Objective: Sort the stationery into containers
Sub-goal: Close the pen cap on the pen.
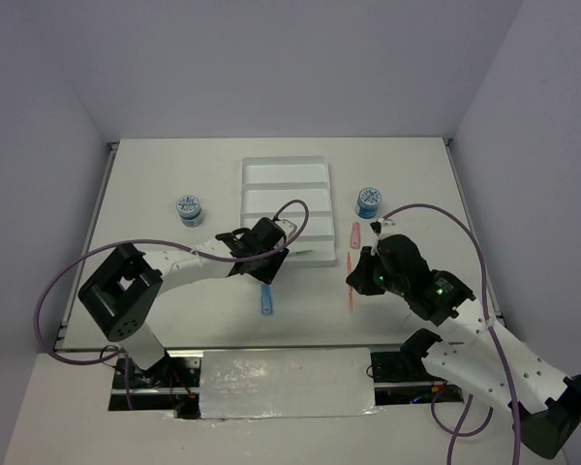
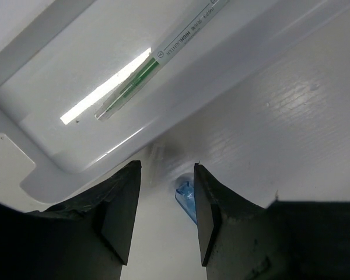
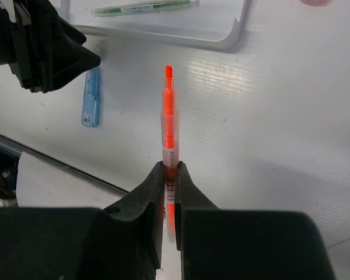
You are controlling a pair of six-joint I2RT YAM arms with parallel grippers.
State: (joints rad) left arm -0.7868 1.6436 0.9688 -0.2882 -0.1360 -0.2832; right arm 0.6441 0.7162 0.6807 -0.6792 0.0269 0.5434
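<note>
The white four-compartment tray (image 1: 284, 174) stands at the table's middle back. A grey-green pen (image 2: 128, 88) lies in its near compartment, also seen in the right wrist view (image 3: 146, 7). My left gripper (image 1: 269, 271) is open and empty, just off the tray's near edge. The far end of a short blue stick (image 1: 267, 299) shows between its fingers (image 2: 186, 198). My right gripper (image 3: 170, 169) is shut on the orange pen (image 3: 170, 111), raised over the table right of the blue stick (image 3: 91, 96). A pink stick (image 1: 355, 233) lies right of the tray. No white-blue tube shows.
Two round blue-white tubs stand either side of the tray, one on the left (image 1: 189, 209) and one on the right (image 1: 369, 201). The left arm's purple cable (image 1: 300, 208) loops over the tray. The table's near edge (image 3: 58, 166) runs under the right gripper.
</note>
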